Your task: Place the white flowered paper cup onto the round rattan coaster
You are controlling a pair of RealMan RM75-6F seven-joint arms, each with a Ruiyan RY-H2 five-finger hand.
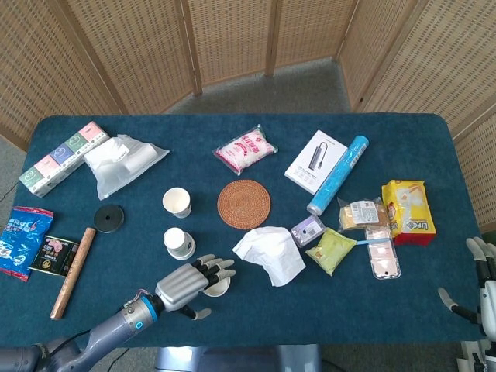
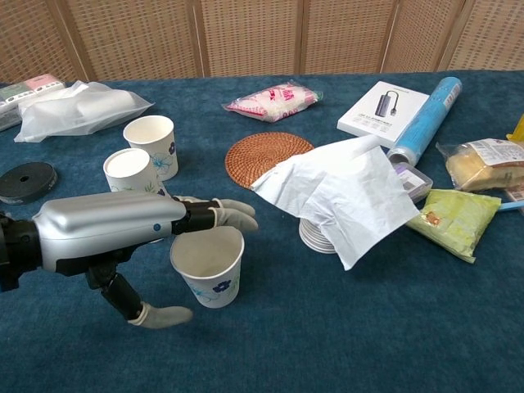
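Note:
A white paper cup (image 2: 214,278) with a blue flower stands upright near the table's front. My left hand (image 2: 115,237) hovers at its left side. The fingers (image 2: 229,214) stretch flat over the cup's far rim and the thumb (image 2: 160,315) hangs low beside it, not gripping. The head view shows the left hand (image 1: 186,285) covering most of that cup (image 1: 220,291). The round rattan coaster (image 2: 266,155) lies bare behind it, mid-table. A stack of flowered cups (image 2: 131,170) and one single cup (image 2: 151,139) stand to the left. My right hand (image 1: 482,291) sits at the table's right front corner, fingers apart.
A crumpled white tissue (image 2: 344,192) drapes over a low white stack (image 2: 315,237) just right of the coaster. A white box (image 2: 383,106), blue tube (image 2: 426,119) and snack packs lie further right. A black disc (image 2: 24,180) and a pink bag (image 2: 274,100) lie behind.

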